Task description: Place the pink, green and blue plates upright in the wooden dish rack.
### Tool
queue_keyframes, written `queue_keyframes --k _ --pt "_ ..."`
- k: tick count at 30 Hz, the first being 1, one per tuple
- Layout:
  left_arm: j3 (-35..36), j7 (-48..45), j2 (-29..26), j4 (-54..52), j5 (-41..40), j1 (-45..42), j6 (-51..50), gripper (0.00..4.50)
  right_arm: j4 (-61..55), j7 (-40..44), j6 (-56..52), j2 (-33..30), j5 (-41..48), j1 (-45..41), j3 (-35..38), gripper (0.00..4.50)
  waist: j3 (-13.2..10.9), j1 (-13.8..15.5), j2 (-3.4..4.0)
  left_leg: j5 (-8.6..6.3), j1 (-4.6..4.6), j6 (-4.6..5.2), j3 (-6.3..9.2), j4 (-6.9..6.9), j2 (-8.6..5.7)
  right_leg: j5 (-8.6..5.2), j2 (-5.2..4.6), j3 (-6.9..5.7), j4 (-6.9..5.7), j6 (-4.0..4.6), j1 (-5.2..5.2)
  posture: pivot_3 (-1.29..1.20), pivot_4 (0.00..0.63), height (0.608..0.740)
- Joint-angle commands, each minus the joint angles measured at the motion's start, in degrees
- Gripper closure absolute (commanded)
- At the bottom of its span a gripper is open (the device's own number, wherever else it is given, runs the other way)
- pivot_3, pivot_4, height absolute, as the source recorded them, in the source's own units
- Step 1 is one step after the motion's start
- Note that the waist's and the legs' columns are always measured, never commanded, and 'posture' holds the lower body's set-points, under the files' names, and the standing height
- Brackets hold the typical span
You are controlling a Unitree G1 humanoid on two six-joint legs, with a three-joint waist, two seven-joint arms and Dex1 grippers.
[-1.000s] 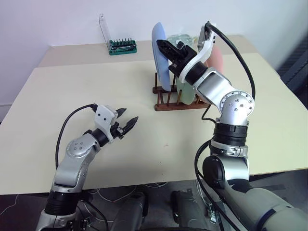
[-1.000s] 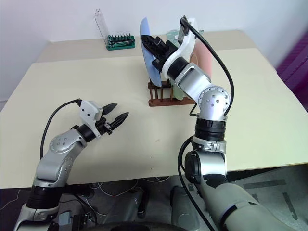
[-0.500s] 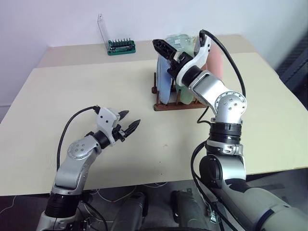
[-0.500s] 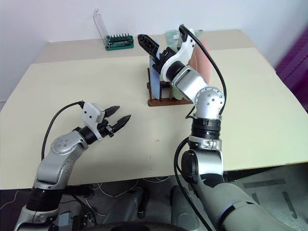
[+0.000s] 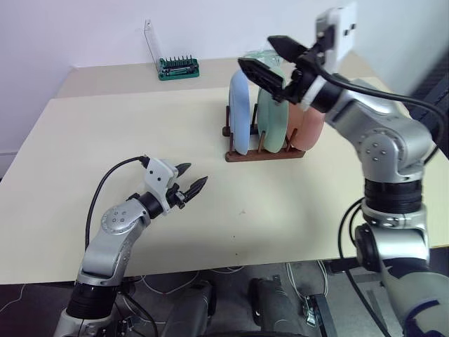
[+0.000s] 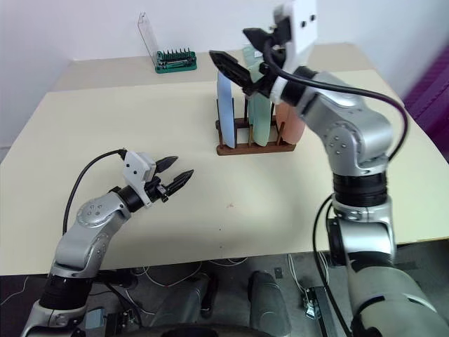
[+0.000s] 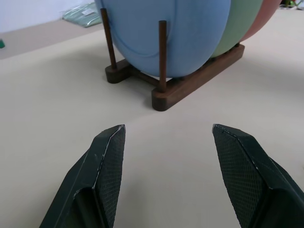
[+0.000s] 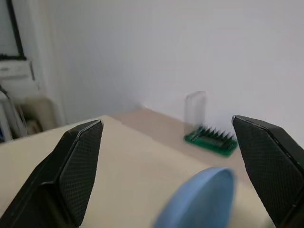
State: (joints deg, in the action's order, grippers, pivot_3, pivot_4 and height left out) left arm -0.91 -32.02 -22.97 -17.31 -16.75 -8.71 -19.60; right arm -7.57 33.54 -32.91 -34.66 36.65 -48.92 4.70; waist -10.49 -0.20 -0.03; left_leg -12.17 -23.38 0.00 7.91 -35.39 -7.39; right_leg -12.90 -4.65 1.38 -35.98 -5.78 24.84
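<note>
Since earlier frame, right gripper [image 5: 270, 57] is lifted off round blue plate [image 5: 239, 112], fingers spread wide, nothing held. Blue plate, round green plate [image 5: 272, 121] and round pink plate [image 5: 309, 126] are seated upright in dark reddish-brown wooden dish rack [image 5: 263, 153], at table's 1 o'clock. Left gripper [image 5: 191, 184] is held part-open, empty, at 7 o'clock. Retreat is best made straight up, clear of rims.

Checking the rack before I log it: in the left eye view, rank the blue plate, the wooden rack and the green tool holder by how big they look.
1. Blue plate
2. Wooden rack, close behind, so unsure
3. Green tool holder, smallest, but farther from the camera
</note>
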Motion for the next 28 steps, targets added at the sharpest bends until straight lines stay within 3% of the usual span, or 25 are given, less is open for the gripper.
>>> queue_keyframes --k 1,5,12,19,28 --pt "3.33 0.17 -1.30 -0.66 -0.39 0.58 1.46 1.50 1.83 7.83 5.22 -8.74 -2.25 8.60 9.37 0.06 -0.01 0.78 -0.03 -0.01 0.01 0.02 0.00 -0.03 0.00 0.00 -0.01 -0.03 0.06 -0.01 -0.06 0.00 0.150 0.740" --pt "4.89 -0.75 -3.02 1.76 0.23 1.21 2.71 1.50 4.94 16.80 7.48 -15.65 -2.46 23.35 15.99 0.06 -0.01 1.00 -0.03 -0.03 0.01 0.06 -0.06 -0.03 0.02 -0.01 -0.04 0.00 0.22 0.02 -0.14 0.00 0.150 0.740" --pt "5.19 -0.54 -4.07 5.62 2.30 0.98 4.95 1.50 9.52 16.89 13.85 -15.35 -10.98 30.73 12.44 0.06 -0.02 -0.16 0.08 -0.04 0.17 0.06 -0.41 -0.03 0.29 0.01 -0.04 0.01 0.20 0.12 -0.16 0.00 0.150 0.740" --pt "5.31 0.98 -4.03 4.43 3.47 2.85 4.76 1.50 17.94 15.35 21.48 -10.04 -18.20 28.96 6.38 0.06 -0.02 -0.21 0.06 -0.03 0.15 0.05 -0.40 -0.04 0.27 0.03 -0.05 0.00 0.22 0.10 -0.16 0.00 0.150 0.740" --pt "7.43 5.69 -2.73 -1.04 3.66 7.74 3.38 1.50 29.44 18.98 26.76 -7.76 -21.33 24.15 2.39 0.06 -0.02 -0.33 0.05 -0.04 0.16 0.05 -0.40 -0.07 0.27 0.04 -0.04 0.00 0.21 0.10 -0.17 0.00 0.150 0.740"
